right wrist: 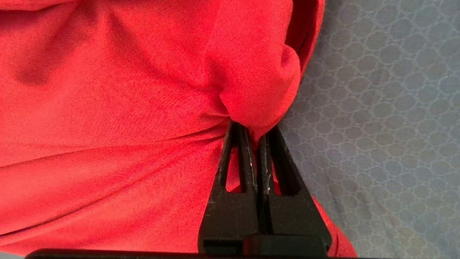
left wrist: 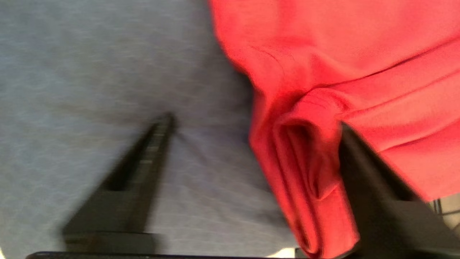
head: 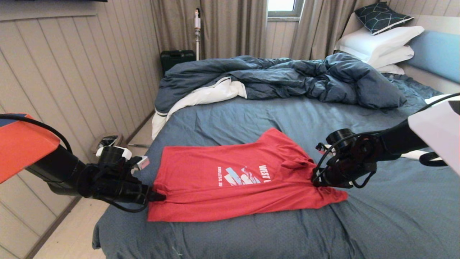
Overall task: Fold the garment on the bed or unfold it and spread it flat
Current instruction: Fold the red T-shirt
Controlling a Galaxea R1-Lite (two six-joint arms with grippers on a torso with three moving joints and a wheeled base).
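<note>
The garment [head: 230, 180] is lying spread on the near part of the bed [head: 287, 115]. Its right edge is being pinched by the right gripper [right wrist: 256, 138]; the left gripper [left wrist: 251, 144] is wide open but closing at the left hem.

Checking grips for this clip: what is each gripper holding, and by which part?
The right gripper is shut on the red T-shirt, pinching a bunched fold at its sleeve end. The left gripper is open but closing around the hem edge, holding nothing.

Chest print [head: 243, 175] partly folded under; smaller lettering perhaps unreadable.
</note>
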